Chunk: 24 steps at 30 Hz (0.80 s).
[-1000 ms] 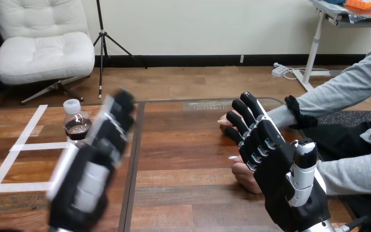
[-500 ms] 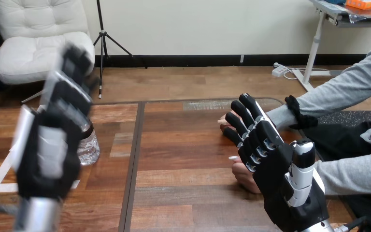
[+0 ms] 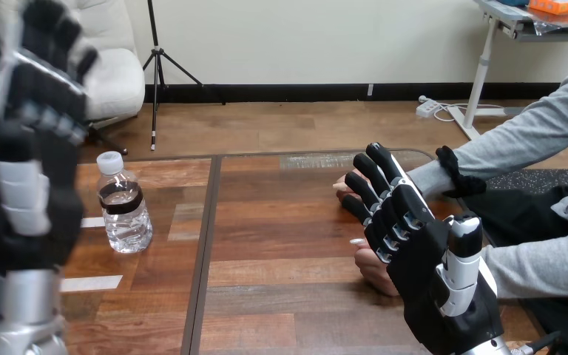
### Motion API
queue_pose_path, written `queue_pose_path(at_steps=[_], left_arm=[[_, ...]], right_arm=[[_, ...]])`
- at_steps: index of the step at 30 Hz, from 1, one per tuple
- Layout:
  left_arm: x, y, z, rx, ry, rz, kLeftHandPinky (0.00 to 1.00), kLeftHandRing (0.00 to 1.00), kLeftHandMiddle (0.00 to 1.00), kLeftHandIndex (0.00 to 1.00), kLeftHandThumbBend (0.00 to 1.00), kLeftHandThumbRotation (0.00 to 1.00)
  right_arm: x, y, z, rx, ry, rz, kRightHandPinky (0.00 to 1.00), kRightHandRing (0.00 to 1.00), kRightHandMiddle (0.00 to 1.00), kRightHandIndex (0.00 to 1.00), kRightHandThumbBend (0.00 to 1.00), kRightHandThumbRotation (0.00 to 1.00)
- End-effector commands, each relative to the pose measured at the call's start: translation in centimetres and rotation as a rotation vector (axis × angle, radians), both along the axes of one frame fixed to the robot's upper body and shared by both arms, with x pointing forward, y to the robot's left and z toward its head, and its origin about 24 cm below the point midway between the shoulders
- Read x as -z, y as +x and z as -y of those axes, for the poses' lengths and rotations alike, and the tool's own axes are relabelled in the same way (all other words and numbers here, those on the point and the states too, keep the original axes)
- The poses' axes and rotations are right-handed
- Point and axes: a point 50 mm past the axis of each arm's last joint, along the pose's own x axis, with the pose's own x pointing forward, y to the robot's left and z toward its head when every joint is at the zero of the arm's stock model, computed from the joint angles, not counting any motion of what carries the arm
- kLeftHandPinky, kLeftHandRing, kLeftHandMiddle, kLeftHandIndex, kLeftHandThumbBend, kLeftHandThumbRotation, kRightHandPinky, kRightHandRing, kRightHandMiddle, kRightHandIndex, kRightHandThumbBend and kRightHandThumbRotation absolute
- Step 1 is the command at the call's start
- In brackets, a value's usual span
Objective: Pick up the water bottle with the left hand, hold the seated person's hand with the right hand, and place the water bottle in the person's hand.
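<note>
A clear water bottle (image 3: 123, 208) with a white cap and dark label stands upright on the table at the left. My left hand (image 3: 31, 159) is raised high left of the bottle, fingers straight and open, apart from it. My right hand (image 3: 421, 256) is open at the right, fingers stretched forward over the person's hands. One of the person's hands (image 3: 344, 189) rests on the table beyond my fingertips; the other (image 3: 376, 271) lies under my palm. I cannot tell whether my right hand touches them.
White tape strips (image 3: 89, 282) mark the table's left part. A dark seam (image 3: 201, 251) runs down the table between the bottle and the person's hands. The person's grey sleeves (image 3: 532, 133) reach in from the right.
My left hand has swung up and to the left, from in front of the bottle to high beside it, uncovering the bottle. My right hand and the person's hands have stayed put.
</note>
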Motion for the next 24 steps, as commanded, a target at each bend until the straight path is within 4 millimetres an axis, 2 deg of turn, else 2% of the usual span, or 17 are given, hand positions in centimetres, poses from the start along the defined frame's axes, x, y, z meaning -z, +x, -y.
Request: queue_pose_path(at_steps=[1, 24], left_arm=[[-0.9, 0.6, -0.7, -0.052, -0.003, 0.056, 0.85, 0.96, 0.98, 0.96, 0.84, 0.90], [0.3, 0.5, -2.9, -0.141, 0.000, 0.014, 0.87, 0.98, 0.99, 0.95, 0.88, 0.91]], right_arm=[[-2.0, 0.4, -0.3, -0.014, 0.010, 0.097, 1.00, 1.00, 1.00, 1.00, 0.99, 1.00], [-2.1, 0.4, -0.3, -0.013, 0.005, 0.098, 1.00, 1.00, 1.00, 1.00, 0.99, 1.00]])
